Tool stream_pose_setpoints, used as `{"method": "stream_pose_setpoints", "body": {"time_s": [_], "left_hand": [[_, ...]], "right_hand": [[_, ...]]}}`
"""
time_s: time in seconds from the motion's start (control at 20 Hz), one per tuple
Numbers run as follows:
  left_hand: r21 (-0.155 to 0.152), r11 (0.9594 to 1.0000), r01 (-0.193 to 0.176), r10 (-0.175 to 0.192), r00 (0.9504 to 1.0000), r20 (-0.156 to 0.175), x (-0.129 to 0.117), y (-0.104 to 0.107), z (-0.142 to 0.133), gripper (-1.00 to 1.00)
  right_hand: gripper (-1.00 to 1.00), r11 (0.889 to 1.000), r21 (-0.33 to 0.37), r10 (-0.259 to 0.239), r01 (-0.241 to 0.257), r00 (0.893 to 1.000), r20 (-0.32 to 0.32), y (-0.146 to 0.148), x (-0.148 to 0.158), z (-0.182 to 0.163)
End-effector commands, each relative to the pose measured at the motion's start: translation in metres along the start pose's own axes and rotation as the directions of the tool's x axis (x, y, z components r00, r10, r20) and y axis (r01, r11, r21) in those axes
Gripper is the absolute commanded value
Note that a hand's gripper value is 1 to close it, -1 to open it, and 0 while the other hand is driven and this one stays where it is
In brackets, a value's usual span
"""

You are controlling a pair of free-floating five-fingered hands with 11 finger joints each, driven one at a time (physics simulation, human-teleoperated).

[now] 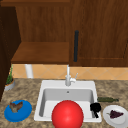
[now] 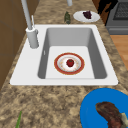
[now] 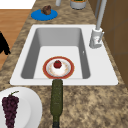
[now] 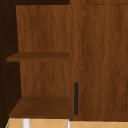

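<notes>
Countertop (image 1: pixel 30 91) at far left carries a potted plant (image 1: pixel 9 81), then a blue plate (image 1: pixel 18 110) with a brown piece of food (image 1: pixel 16 106) on it. Next comes the white sink (image 1: pixel 67 86) with its faucet (image 1: pixel 68 76) at the back rim. Inside the basin, a red-rimmed plate (image 2: pixel 69 63) holds a small red fruit (image 2: pixel 70 62); the front view shows a large red ball (image 1: pixel 67 115) over the basin. Right hand (image 1: pixel 95 108) hangs at the sink's front right corner; whether its fingers are straight or curled cannot be determined. Just beyond lie a green bottle (image 1: pixel 107 99) and a white plate (image 1: pixel 115 114) of grapes (image 1: pixel 116 114).
</notes>
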Motion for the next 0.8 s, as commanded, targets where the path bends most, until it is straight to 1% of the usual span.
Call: {"method": "stream_pose_setpoints", "body": {"time_s": [0.0,0.05,0.1,0.15,0.2,0.25,0.3,0.35,0.4,0.5,0.6,0.75], "left_hand": [[-0.001,1.0,-0.003,0.003,1.0,-0.001,0.024,0.005,-0.004,-1.0],[-0.005,1.0,-0.002,0.002,0.9999,0.013,0.03,0.003,0.0,-1.0],[0.001,1.0,0.004,-0.004,0.9998,0.017,0.035,0.002,0.003,-1.0],[0.026,0.9982,0.055,-0.056,0.9982,0.024,0.045,0.0,0.007,-1.0],[0.039,0.9971,0.065,-0.066,0.9973,0.031,0.052,0.0,0.007,-1.0],[0.047,0.9957,0.08,-0.082,0.996,0.036,0.058,-0.003,0.006,-1.0],[0.048,0.9943,0.095,-0.097,0.9945,0.04,0.065,0.008,-0.003,-1.0],[0.02,0.9967,0.079,-0.079,0.9966,0.024,0.074,0.018,-0.02,-1.0],[0.021,0.9966,0.079,-0.08,0.9966,0.019,0.081,0.018,-0.025,-1.0],[0.025,0.9977,0.063,-0.063,0.9979,0.012,0.092,0.027,-0.037,-1.0],[0.015,0.9978,0.064,-0.064,0.9979,0.008,0.105,0.035,-0.048,-1.0],[0.01,0.998,0.063,-0.063,0.998,0.005,0.126,0.047,-0.065,-1.0]], "right_hand": [[0.0,1.0,0.0,0.0,0.0,1.0,0.0,0.0,0.0,0.0],[0.0,1.0,0.0,0.0,0.0,1.0,0.0,0.0,0.0,0.0],[0.0,1.0,0.0,0.0,0.0,1.0,0.0,0.0,0.0,0.0],[0.0,1.0,0.0,0.0,0.0,1.0,0.0,0.0,0.0,0.0],[0.0,1.0,0.0,0.0,0.0,1.0,0.0,0.0,0.0,0.0],[0.0,1.0,0.0,0.0,0.0,1.0,0.0,0.0,0.0,0.0],[0.0,1.0,0.0,0.0,0.0,1.0,0.0,0.0,0.0,0.0],[0.0,1.0,0.0,0.0,0.0,1.0,0.0,0.0,0.0,0.0],[0.0,1.0,0.0,0.0,0.0,1.0,0.0,0.0,0.0,0.0],[0.0,1.0,0.0,0.0,0.0,1.0,0.0,0.0,0.0,0.0],[0.0,1.0,0.0,0.0,0.0,1.0,0.0,0.0,0.0,0.0],[0.0,1.0,0.0,0.0,0.0,1.0,0.0,0.0,0.0,0.0]]}}
